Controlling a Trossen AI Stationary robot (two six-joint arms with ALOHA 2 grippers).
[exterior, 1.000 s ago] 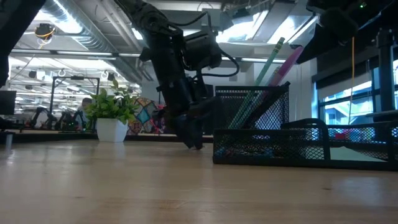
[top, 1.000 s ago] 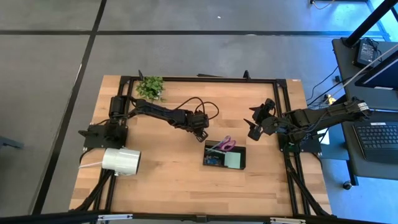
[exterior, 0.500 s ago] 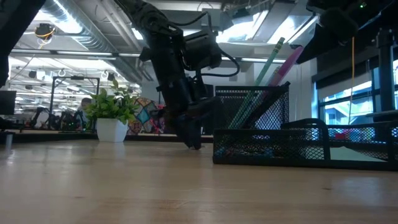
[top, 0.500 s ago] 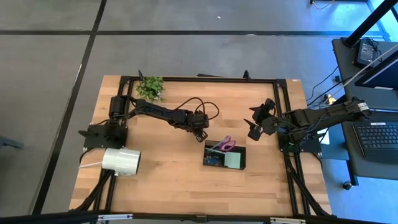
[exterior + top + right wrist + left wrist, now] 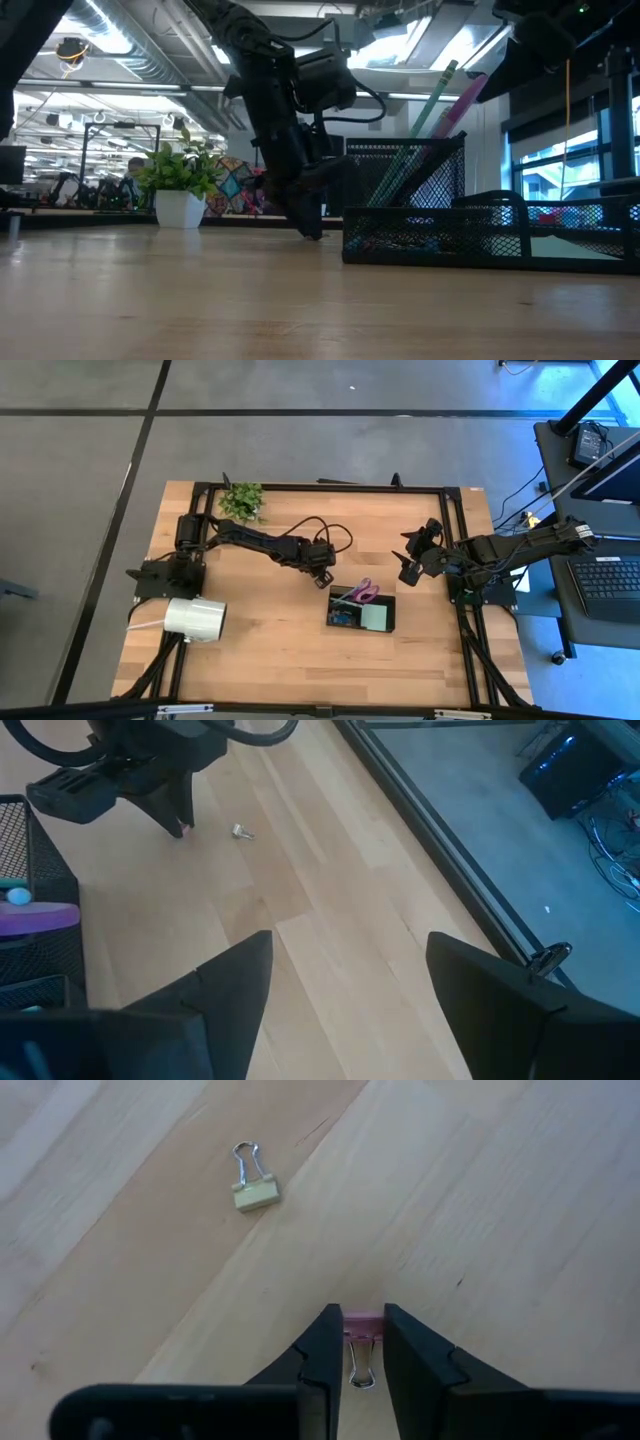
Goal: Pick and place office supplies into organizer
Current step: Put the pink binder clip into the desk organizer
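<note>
Since the earlier frame: left gripper [image 5: 355,1348] has narrowed its jaws, both arms otherwise in place; nothing on the bench [image 5: 270,660] has shifted.

Left gripper: lowered to the bench surface near the middle, just beyond the organizer's [image 5: 361,609] far-left corner; jaws clenched on a small pink binder clip [image 5: 362,1326], its wire loop showing between the fingers [image 5: 322,1350].

Second clip: gold binder clip [image 5: 253,1190], lying loose on the wood near the left gripper, apart from it.

Organizer: black mesh tray, right of bench centre; purple-handled scissors [image 5: 365,592] standing in its tall rear compartment; pale green sticky-note pad [image 5: 376,619] in the low compartment on the right side.

Right gripper [image 5: 410,560]: raised near the bench's right edge, beside the organizer's far-right corner; jaws released, holding nothing.

Other items: white roll [image 5: 196,619] by the left edge; small green plant [image 5: 242,499] at the far edge.
</note>
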